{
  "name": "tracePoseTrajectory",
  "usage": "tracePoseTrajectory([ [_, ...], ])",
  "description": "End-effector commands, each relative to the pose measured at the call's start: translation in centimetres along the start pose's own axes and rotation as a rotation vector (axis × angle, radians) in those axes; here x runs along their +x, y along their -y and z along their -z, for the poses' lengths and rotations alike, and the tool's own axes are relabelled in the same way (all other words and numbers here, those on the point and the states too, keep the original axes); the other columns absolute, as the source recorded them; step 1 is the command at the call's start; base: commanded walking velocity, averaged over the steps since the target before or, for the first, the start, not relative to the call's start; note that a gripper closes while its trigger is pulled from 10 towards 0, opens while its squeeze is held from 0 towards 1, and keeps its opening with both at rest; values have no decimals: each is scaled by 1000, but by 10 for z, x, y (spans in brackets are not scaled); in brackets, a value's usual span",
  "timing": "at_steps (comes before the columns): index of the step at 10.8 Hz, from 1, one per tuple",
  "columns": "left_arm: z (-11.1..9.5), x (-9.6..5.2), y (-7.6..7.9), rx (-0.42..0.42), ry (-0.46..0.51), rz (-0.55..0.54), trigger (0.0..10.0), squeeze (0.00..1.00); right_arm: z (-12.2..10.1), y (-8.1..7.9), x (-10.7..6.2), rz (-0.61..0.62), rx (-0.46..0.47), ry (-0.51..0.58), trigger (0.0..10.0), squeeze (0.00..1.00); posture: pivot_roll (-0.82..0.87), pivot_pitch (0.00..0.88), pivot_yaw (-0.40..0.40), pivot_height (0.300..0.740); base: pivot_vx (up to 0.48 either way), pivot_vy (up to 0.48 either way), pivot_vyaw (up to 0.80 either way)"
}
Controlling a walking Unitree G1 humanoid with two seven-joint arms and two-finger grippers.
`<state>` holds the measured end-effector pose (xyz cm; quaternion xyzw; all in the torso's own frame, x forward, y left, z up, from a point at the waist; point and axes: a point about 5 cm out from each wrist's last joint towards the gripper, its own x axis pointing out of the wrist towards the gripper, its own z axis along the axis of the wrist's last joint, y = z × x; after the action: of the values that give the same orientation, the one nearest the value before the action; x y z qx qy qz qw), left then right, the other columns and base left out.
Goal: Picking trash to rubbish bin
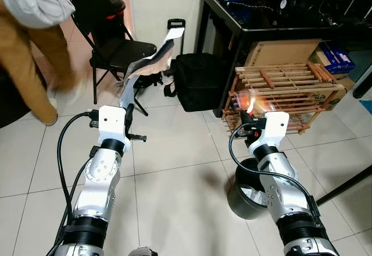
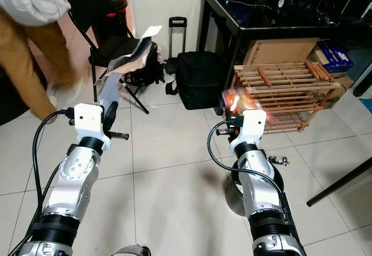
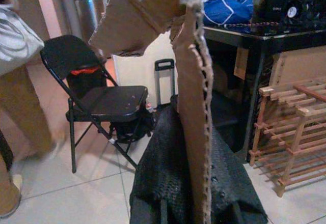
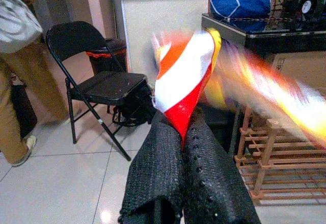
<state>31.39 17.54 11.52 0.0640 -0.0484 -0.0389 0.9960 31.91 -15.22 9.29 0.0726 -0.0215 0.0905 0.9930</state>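
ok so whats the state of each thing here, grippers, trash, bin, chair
left gripper: shut on a torn cardboard strip, held upright
right gripper: shut on a red, white and orange wrapper
rubbish bin: upright on the tiled floor, open at the top, under the right arm
folding chair: unfolded, standing
black bag: upright on the floor

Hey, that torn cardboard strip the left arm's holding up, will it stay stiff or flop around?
The cardboard strip looks fairly stiff: it stands upright from the left gripper. Its bent, ragged top probably sways when moved. It seems light, being thin.
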Motion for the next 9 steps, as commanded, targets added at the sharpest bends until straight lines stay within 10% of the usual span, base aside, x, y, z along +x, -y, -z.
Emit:
tracePoseTrajectory([
  [1,-2,2,2,6,7,11,10000,0,-4,4,1,15,1,15,10000,0,51,5,-59,740,0,0,0],
  [9,-4,4,2,9,14,9,10000,0,-6,4,3,10,-1,17,10000,0,53,0,-61,740,0,0,0],
])
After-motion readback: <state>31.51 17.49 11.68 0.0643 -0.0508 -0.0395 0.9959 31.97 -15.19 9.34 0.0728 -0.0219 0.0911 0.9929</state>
